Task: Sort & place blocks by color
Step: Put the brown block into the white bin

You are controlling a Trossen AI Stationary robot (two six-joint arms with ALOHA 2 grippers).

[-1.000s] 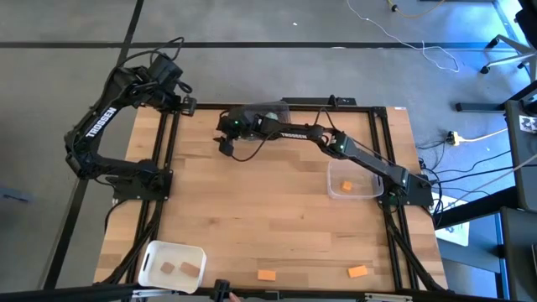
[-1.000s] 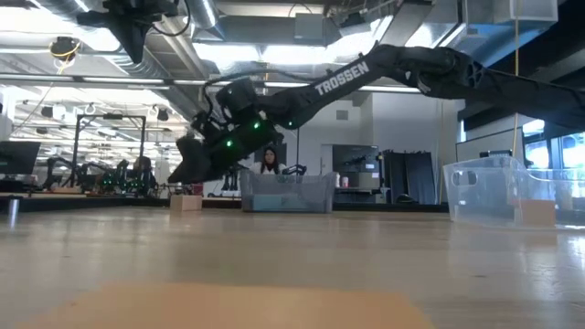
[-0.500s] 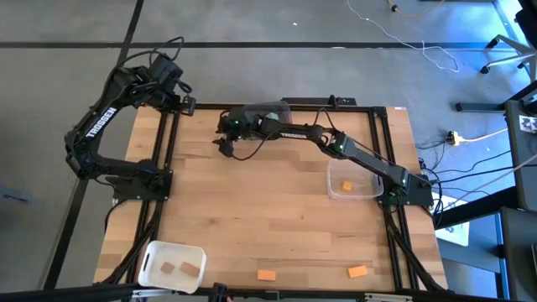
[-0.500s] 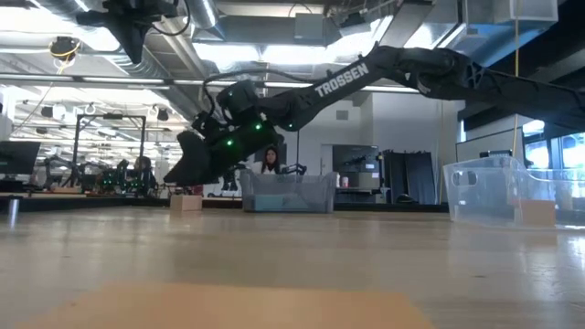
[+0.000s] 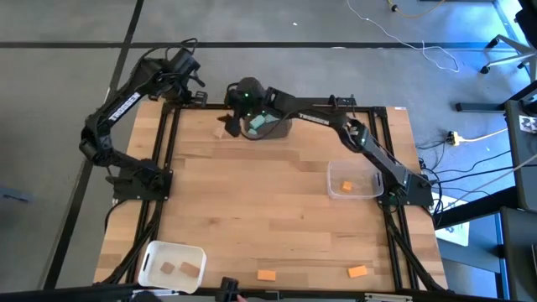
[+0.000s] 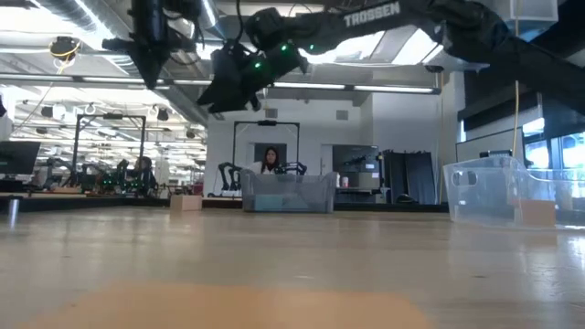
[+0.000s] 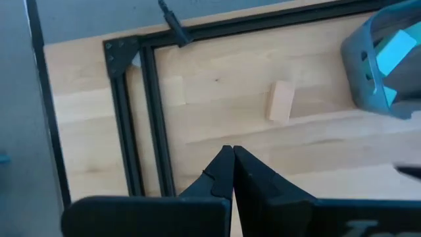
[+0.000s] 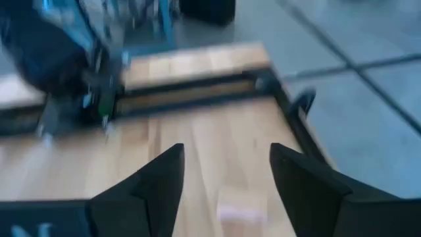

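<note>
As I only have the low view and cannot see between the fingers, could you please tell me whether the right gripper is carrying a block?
Observer: No. The right wrist view shows the right gripper open with nothing between its fingers.
Operator: What is in the grey bin?
Observer: The left wrist view shows a teal block inside the grey bin.
Operator: And the left gripper?
Observer: The left gripper is shut and empty, above the far-left corner of the table.
</note>
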